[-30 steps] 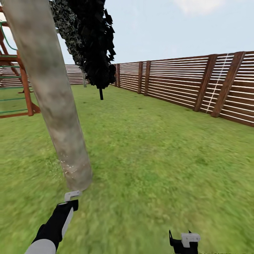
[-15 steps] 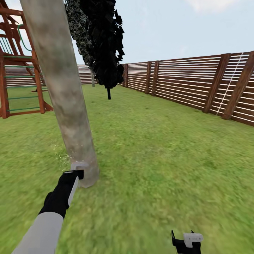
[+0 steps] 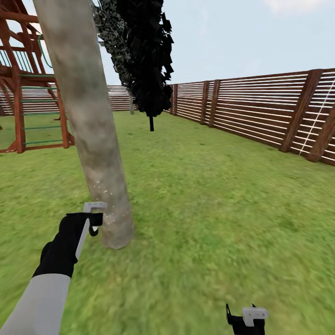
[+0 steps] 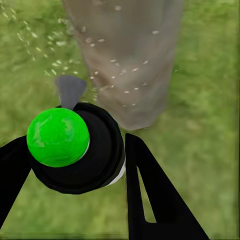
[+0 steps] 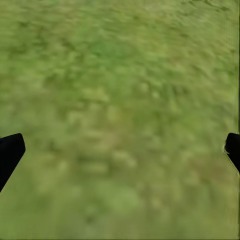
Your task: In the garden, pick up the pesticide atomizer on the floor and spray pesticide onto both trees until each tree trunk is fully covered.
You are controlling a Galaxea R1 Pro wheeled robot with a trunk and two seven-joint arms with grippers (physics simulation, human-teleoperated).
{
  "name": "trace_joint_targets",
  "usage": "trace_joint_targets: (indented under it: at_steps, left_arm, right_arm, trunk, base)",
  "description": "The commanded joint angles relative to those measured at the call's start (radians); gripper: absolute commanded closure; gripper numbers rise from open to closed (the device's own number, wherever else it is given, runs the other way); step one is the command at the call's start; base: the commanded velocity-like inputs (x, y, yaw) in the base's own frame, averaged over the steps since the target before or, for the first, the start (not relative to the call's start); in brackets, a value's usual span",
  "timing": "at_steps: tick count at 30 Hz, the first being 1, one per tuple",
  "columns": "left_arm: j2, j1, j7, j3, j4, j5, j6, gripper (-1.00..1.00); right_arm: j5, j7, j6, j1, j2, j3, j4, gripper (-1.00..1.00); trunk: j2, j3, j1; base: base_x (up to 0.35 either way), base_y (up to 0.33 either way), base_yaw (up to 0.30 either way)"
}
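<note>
The left claw (image 4: 75,165) is clamped on the atomizer (image 4: 75,150), its nozzle (image 3: 94,205) just beside the trunk (image 3: 93,130), which carries white flecks low down. The right claw (image 5: 120,150) hangs spread wide over the lawn (image 3: 209,195), empty.

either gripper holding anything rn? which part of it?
The left gripper holds the pesticide atomizer, its fingers on either side of the black body just below the green cap. The right gripper is open over the grass, holding nothing.
</note>
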Motion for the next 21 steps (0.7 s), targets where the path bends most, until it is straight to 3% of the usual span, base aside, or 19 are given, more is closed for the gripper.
trace_joint_targets:
  at_steps: [1, 6, 11, 21]
  left_arm:
    - [0.001, 0.001, 0.000, 0.000, 0.000, -0.002, 0.003, 1.00]
    - [0.015, 0.013, 0.001, 0.001, 0.006, -0.010, 0.010, 1.00]
    - [0.014, 0.014, 0.001, -0.005, 0.008, -0.010, 0.086, 1.00]
    - [0.013, 0.014, 0.001, -0.006, 0.017, -0.009, 0.087, 1.00]
  right_arm:
    - [0.000, -0.001, 0.000, 0.000, 0.000, 0.000, 0.000, -1.00]
    - [0.000, -0.001, 0.000, 0.000, 0.000, 0.000, 0.000, -1.00]
    - [0.000, -0.001, 0.000, 0.000, 0.000, 0.000, 0.000, -1.00]
    - [0.000, 0.000, 0.000, 0.000, 0.000, 0.000, 0.000, -1.00]
  trunk:
    - [0.000, 0.000, 0.000]
    - [0.000, 0.000, 0.000]
    - [0.000, 0.000, 0.000]
    - [0.000, 0.000, 0.000]
  base:
    - [0.061, -0.256, 0.002]
    - [0.011, -0.269, 0.148]
    - [0.024, -0.272, 0.239]
    - [0.220, -0.195, 0.046]
